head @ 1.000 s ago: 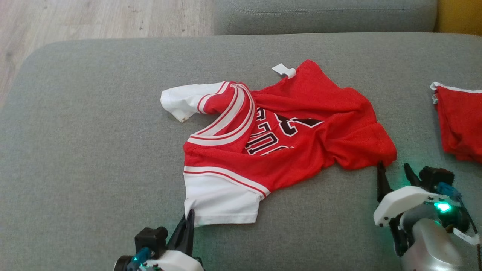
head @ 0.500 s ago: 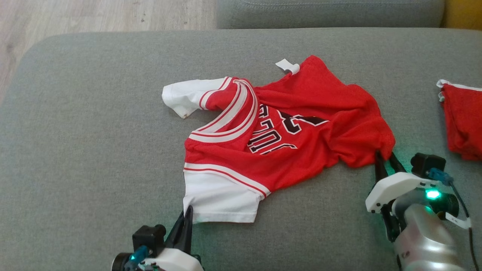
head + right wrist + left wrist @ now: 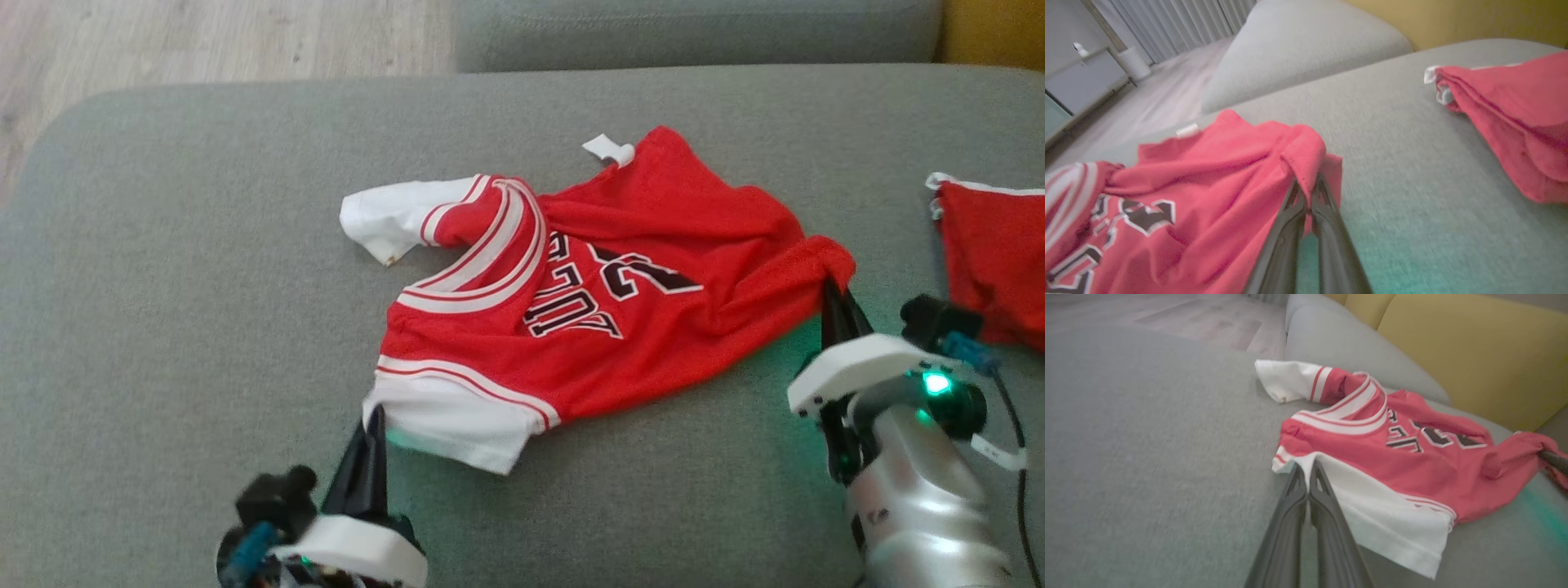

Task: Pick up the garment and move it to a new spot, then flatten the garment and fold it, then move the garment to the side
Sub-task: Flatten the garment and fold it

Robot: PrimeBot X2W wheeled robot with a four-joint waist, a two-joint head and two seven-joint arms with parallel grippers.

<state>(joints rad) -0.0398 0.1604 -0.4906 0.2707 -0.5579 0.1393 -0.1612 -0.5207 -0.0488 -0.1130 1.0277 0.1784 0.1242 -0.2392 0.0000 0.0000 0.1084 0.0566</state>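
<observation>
The left end effector [image 3: 374, 418] is closed on the hem of the near white sleeve [image 3: 457, 416]. The right end effector [image 3: 834, 287] is pinched shut on a bunched red corner at the opposite end of the garment [image 3: 637, 245]. The garment is spread, crumpled, over the middle of the grey sofa seat [image 3: 188, 269]. Its numerals [image 3: 608, 294] face up, the collar trim [image 3: 490, 261] is doubled over, and the far sleeve [image 3: 392, 216] is curled. Both gripped edges appear slightly raised from the cushion, while the middle rests on it. A small white tag [image 3: 606, 149] is seen at the far edge. The other red cloth [image 3: 992, 261] lies well apart, to the right.

The task is judged to be at its first step. Both holds are secured, but the lift and the move to a new spot are not yet done. Flattening, folding and setting the garment aside are all left.
</observation>
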